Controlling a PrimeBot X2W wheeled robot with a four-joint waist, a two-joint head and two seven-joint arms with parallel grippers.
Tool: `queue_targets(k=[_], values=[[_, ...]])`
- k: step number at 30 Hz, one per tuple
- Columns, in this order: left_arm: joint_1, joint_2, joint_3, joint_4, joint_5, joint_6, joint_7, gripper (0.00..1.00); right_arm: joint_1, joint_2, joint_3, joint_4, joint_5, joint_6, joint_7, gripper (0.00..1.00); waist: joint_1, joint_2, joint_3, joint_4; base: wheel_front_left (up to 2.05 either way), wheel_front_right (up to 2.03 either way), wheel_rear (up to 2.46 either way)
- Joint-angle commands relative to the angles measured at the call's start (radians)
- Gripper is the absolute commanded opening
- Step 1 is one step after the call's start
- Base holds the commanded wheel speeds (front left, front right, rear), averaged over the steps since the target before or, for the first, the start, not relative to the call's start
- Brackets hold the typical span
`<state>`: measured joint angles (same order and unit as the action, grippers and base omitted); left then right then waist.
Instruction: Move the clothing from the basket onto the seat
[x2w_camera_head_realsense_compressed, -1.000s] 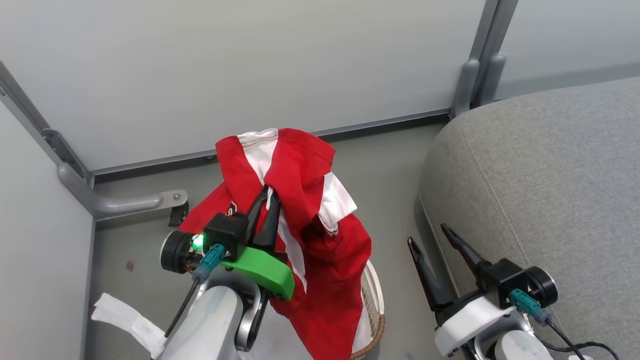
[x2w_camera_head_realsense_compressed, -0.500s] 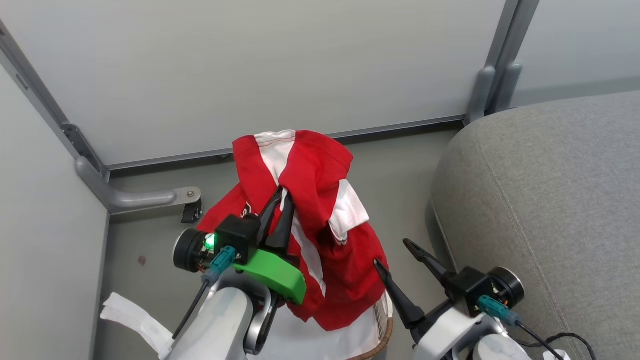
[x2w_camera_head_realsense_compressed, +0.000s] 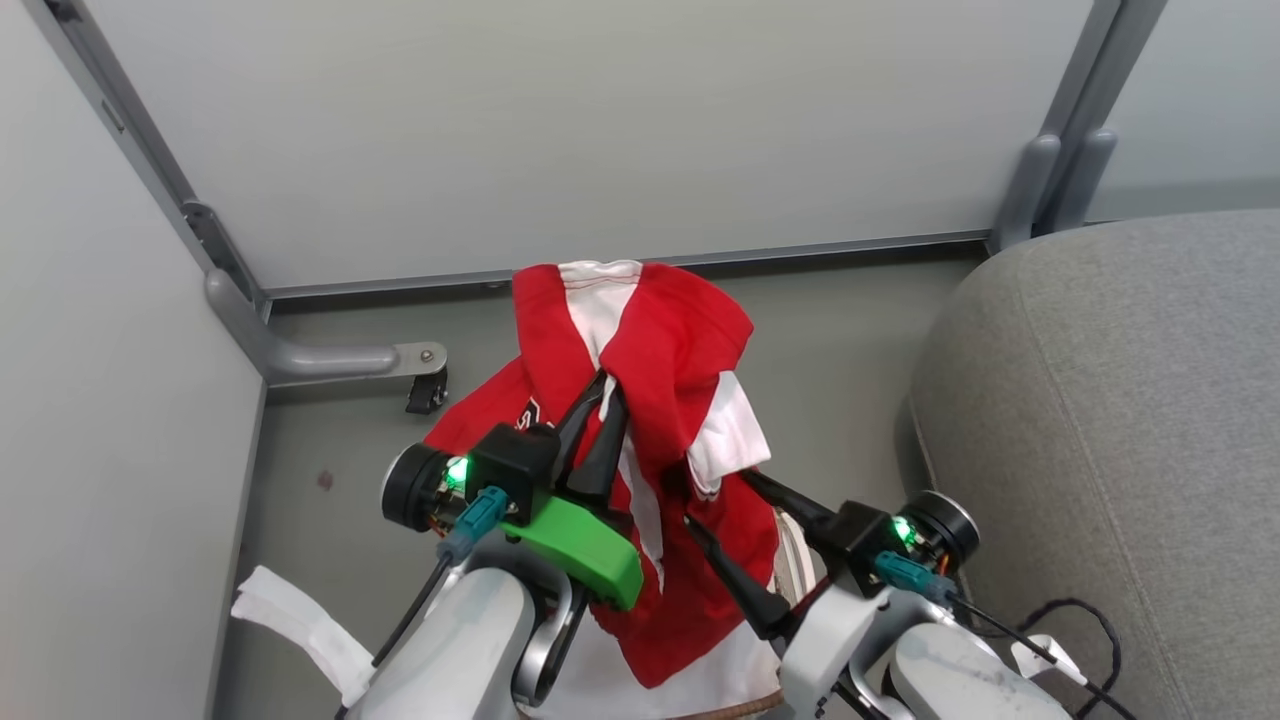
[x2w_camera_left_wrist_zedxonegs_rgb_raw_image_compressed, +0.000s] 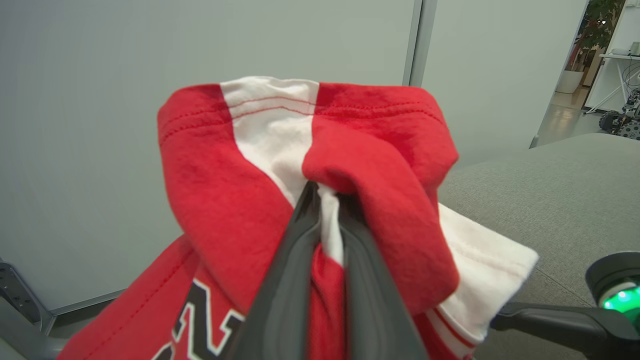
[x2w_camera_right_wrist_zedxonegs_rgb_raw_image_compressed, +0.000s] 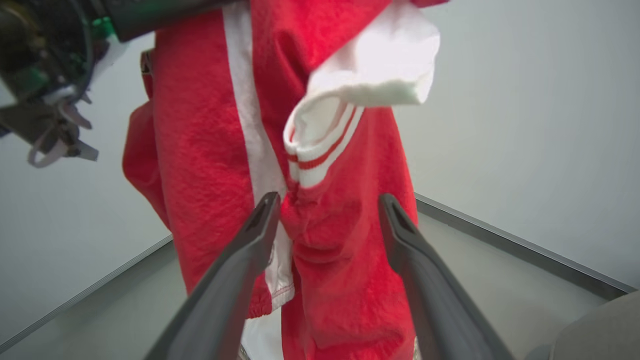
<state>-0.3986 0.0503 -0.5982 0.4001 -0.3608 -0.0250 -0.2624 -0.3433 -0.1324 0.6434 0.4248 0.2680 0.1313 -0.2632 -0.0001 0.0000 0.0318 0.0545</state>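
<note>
The left gripper (x2w_camera_head_realsense_compressed: 610, 390), two long dark fingers on a black-and-green wrist block, is clenched on a gathered fold near the top of the bright red soft fabric garment with white stripes and trim (x2w_camera_head_realsense_compressed: 665, 340). The pinch sits high so that the remaining cloth hangs free below it. The garment is suspended in the air above the white perforated plastic laundry basket with a brown woven rim (x2w_camera_head_realsense_compressed: 790, 555). Its lower hem reaches down to about the basket's mouth, and whether it is clear of the liner cannot be told. To the right, the right gripper (x2w_camera_head_realsense_compressed: 718, 498) is spread wide, with one finger on each side of the hanging lower panel, grasping nothing. This placement appears intended to take a second hold and limit swing. Furthest right, the large grey fabric-upholstered sofa cushion (x2w_camera_head_realsense_compressed: 1120, 400) stands just beside the basket. No part of the garment rests on it, so the transfer is not yet done.
</note>
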Motion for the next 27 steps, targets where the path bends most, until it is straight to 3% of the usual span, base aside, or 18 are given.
queue_targets(k=[1, 22, 23, 25, 27], values=[[-0.023, 0.001, -0.006, -0.003, -0.007, 0.001, -0.004, 0.00, -0.022, 0.003, 0.008, 0.014, -0.010, -0.001, -0.002, 1.00, 0.0001, 0.0000, 0.013, 0.014, 0.00, 0.00, 0.00], [-0.093, 0.001, -0.171, -0.024, -0.080, 0.021, -0.004, 0.00, -0.179, 0.068, 0.054, 0.218, -0.093, -0.001, -0.002, 1.00, 0.0001, 0.0000, 0.066, 0.120, 0.00, 0.00, 0.00], [-0.097, 0.001, -0.175, -0.024, -0.083, 0.023, -0.004, 0.00, -0.180, 0.069, 0.056, 0.223, -0.090, -0.001, -0.002, 0.91, 0.0001, 0.0000, 0.067, 0.124, 0.00, 0.00, 0.00], [-0.103, 0.001, -0.185, -0.024, -0.089, 0.027, -0.004, 0.00, -0.182, 0.071, 0.070, 0.239, -0.080, -0.001, -0.002, 0.00, 0.0001, 0.0000, 0.069, 0.130, 0.00, 0.00, 0.00], [-0.106, 0.001, -0.190, -0.022, -0.093, 0.032, -0.004, 0.00, -0.187, 0.072, 0.070, 0.248, -0.069, -0.001, -0.002, 0.00, 0.0001, 0.0000, 0.071, 0.134, 0.00, 0.00, 0.00]])
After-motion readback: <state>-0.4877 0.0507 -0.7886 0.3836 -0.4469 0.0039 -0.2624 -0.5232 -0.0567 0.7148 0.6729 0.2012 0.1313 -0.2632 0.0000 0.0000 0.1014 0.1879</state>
